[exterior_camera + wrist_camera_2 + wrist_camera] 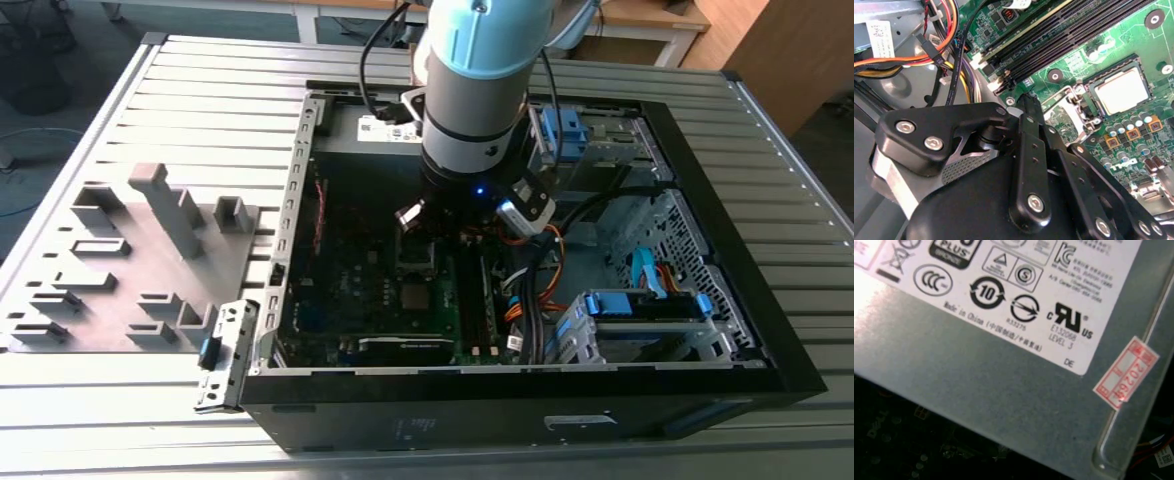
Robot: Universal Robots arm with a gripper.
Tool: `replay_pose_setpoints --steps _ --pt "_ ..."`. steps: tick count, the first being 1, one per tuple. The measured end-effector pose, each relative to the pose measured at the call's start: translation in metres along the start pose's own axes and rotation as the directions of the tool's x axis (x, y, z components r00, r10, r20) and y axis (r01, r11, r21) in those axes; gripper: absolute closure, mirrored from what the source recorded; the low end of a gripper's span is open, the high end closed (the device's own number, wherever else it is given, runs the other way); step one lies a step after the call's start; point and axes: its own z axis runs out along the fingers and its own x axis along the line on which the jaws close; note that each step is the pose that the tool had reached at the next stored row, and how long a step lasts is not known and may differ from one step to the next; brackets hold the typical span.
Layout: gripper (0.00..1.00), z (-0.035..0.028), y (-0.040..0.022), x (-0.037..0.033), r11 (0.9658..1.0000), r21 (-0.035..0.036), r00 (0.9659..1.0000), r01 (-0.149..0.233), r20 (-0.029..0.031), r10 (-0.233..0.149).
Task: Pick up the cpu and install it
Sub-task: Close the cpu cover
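Claw (1028, 100) over mobo (1079, 62), cpu (1120, 91) seated in socket (1114, 69)

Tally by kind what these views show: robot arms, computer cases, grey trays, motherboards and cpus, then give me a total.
Robot arm: 1
Open computer case: 1
Grey tray: 1
Motherboard: 1
cpu: 1
Total: 5
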Motion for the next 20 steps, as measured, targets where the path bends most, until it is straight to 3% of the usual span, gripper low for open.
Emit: replay_pose_setpoints --steps 5,12,20 --pt "0.89 0.0000 0.0000 0.0000 0.9986 -0.0036 0.9986 0.053 -0.0046 -0.053" --pt "0.89 0.0001 0.0000 0.0000 0.9983 -0.0046 0.9983 0.057 -0.0045 -0.057" --pt "0.89 0.0001 0.0000 0.0000 0.9954 -0.0097 0.9954 0.096 -0.0064 -0.096"
